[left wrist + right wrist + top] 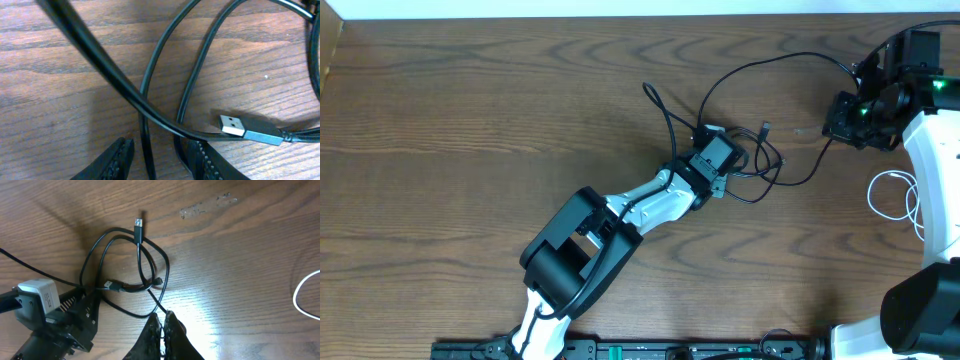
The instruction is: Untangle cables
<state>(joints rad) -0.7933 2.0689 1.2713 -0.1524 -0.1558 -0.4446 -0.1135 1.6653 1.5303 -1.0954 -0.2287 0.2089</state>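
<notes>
Straddling the black cables (125,91) on the desk (50,110), the left gripper (161,150) stands partly spread; the right gripper (163,320) is pressed together, pinching one of them.

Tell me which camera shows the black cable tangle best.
The right wrist view: most of the black cable tangle lies in frame, loops and crossings plain. Overhead, the left claw covers part of it. The left wrist view shows only a few strands and one USB plug, close up.
</notes>
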